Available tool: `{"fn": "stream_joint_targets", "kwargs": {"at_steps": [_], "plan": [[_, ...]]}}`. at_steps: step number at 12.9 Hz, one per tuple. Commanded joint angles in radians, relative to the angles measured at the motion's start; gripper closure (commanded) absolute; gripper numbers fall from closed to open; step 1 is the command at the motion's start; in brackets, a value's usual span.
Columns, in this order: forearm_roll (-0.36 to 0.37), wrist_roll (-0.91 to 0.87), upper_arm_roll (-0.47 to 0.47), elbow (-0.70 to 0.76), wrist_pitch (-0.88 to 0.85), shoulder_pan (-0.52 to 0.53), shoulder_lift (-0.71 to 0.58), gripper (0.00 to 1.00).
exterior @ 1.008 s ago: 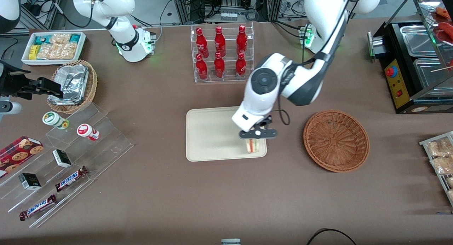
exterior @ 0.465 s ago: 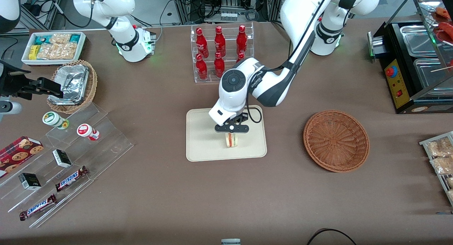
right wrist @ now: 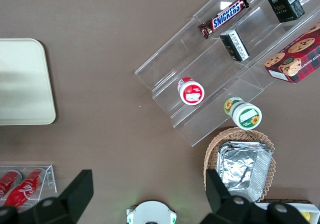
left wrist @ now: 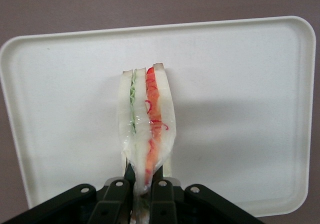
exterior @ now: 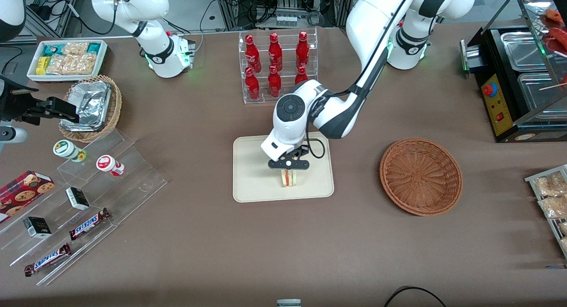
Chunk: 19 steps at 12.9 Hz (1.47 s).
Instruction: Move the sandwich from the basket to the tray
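Note:
The sandwich [exterior: 289,177], a pale wedge with red and green stripes, is over the middle of the cream tray [exterior: 252,174]. My left gripper [exterior: 289,167] is shut on it from above. In the left wrist view the sandwich [left wrist: 145,119] hangs between the black fingers [left wrist: 161,178] over the tray [left wrist: 250,109], pinched at its narrow end, low over the tray surface; I cannot tell if it touches. The reddish-brown wicker basket [exterior: 421,176] stands empty beside the tray, toward the working arm's end of the table.
A clear rack of red bottles [exterior: 277,65] stands farther from the front camera than the tray. Clear stepped shelves with snacks [exterior: 88,196], a tan basket of foil trays [exterior: 91,107] and a white snack bin [exterior: 66,59] lie toward the parked arm's end.
My gripper has carried the sandwich from the tray's edge nearest the basket to over the tray's middle, and has lowered slightly in the last half second.

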Motion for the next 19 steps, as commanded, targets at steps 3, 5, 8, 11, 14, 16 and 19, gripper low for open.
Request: {"fn": "stream_joint_targets", "kwargs": {"at_steps": [3, 5, 8, 11, 14, 16, 19], "plan": [[-0.026, -0.021, 0.011, 0.005, 0.034, -0.037, 0.027, 1.0], [-0.026, -0.021, 0.011, 0.002, 0.031, -0.037, 0.028, 0.91], [-0.028, -0.024, 0.011, -0.007, 0.025, -0.047, 0.025, 0.0], [-0.028, -0.05, 0.016, 0.004, -0.041, -0.038, -0.022, 0.0], [-0.028, -0.127, 0.021, 0.004, -0.133, 0.018, -0.143, 0.0], [-0.019, -0.156, 0.022, 0.002, -0.222, 0.067, -0.232, 0.0], [-0.008, -0.084, 0.022, -0.007, -0.374, 0.185, -0.366, 0.0]]}}
